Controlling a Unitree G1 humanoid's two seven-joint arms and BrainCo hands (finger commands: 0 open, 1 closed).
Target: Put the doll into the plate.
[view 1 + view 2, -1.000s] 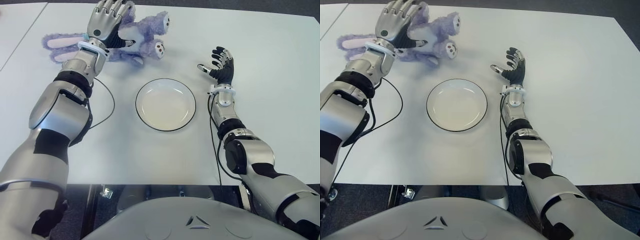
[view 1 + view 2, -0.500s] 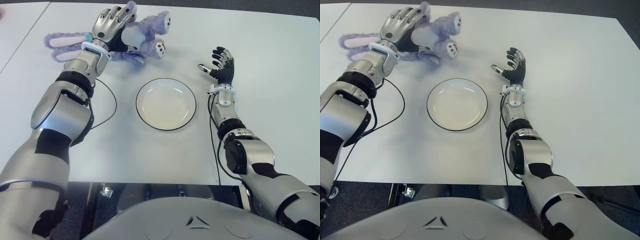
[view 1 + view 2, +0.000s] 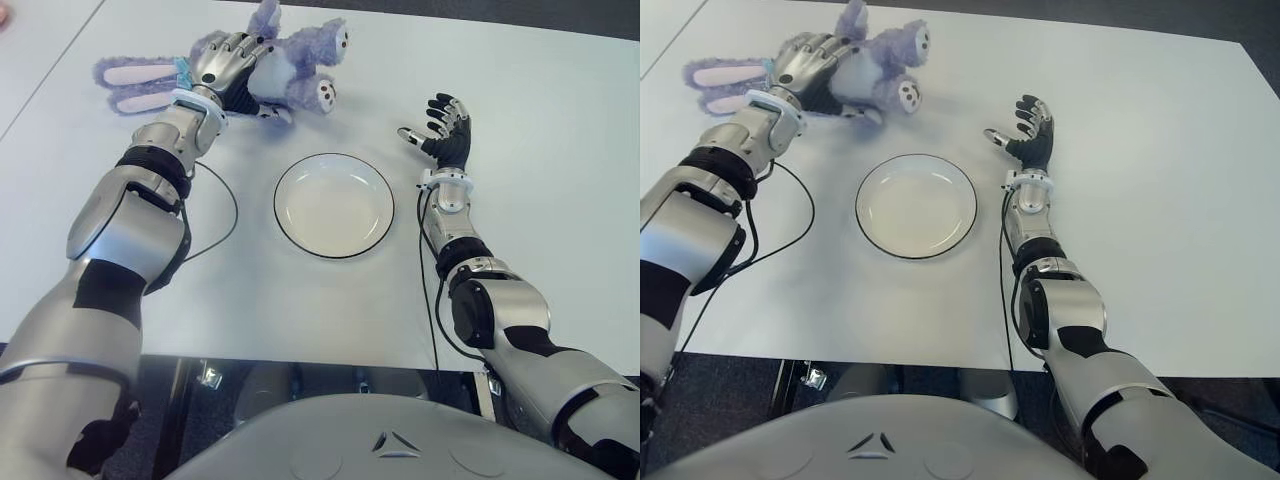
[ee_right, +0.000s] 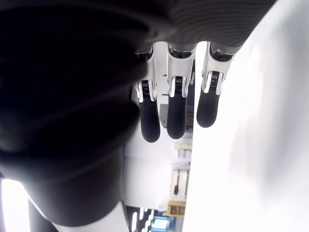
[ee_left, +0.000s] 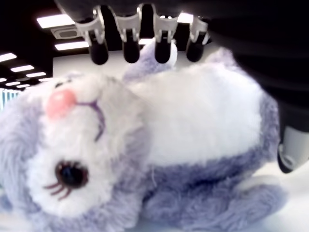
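A purple and white plush bunny doll (image 3: 300,72) lies on its side at the far left of the white table (image 3: 540,130), long ears pointing left. My left hand (image 3: 228,68) sits on its body. In the left wrist view the belly of the doll (image 5: 193,125) fills the space under the palm. The fingers (image 5: 130,48) reach over it fairly straight and have not closed. A white plate (image 3: 333,205) with a dark rim stands at the table's middle, nearer to me than the doll. My right hand (image 3: 440,130) shows to the right of the plate, fingers spread, holding nothing.
A black cable (image 3: 228,215) loops over the table beside my left forearm, left of the plate. A second table (image 3: 30,50) adjoins at the far left. The table's near edge runs just in front of my torso.
My left hand has come down from above the doll onto its body, its raised fingers folding forward over it. The right hand has not moved.
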